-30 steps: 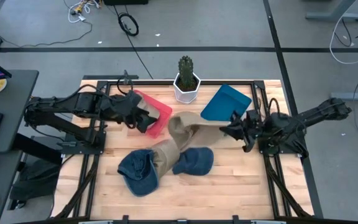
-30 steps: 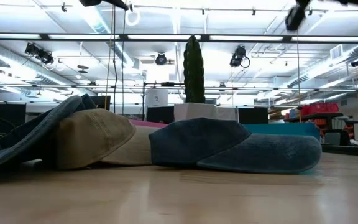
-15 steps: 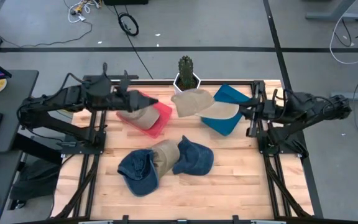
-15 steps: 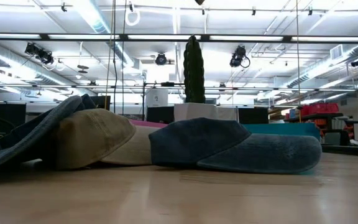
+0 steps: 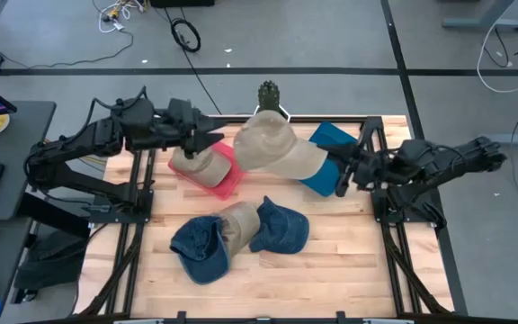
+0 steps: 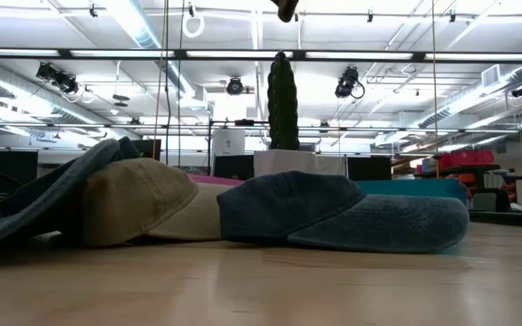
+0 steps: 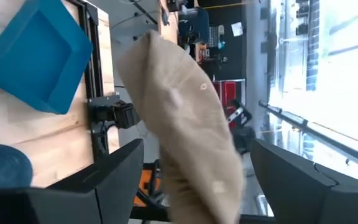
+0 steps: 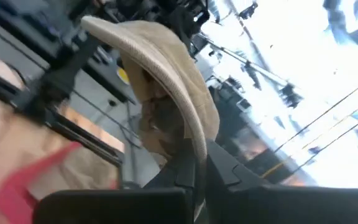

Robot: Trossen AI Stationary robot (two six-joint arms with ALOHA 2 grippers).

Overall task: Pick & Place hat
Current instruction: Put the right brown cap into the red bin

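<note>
A tan cap hangs in the air between the two arms, near the cactus; my right gripper is shut on it. My left gripper is open above the red bin, close beside the cap's crown; its fingers stand apart from the crown. A second tan cap rests in the red bin. On the table, a third tan cap lies wedged between a denim cap and a dark blue cap. My right gripper pinches the tan cap's brim between its two fingers, coming level from the table's right side. The cap is lifted clear of the table, and its crown reaches out toward the left arm with the hollow underside facing the right wrist camera.
A potted cactus stands at the far edge, just behind the lifted cap. The blue bin sits under the cap's brim beside the right arm. Bare wood lies along the near edge.
My right gripper has lifted the tan cap off the pile in the middle of the table, carrying it up and toward the far edge. My left gripper has risen from the red bin, and a tan cap now shows lying in that bin.
</note>
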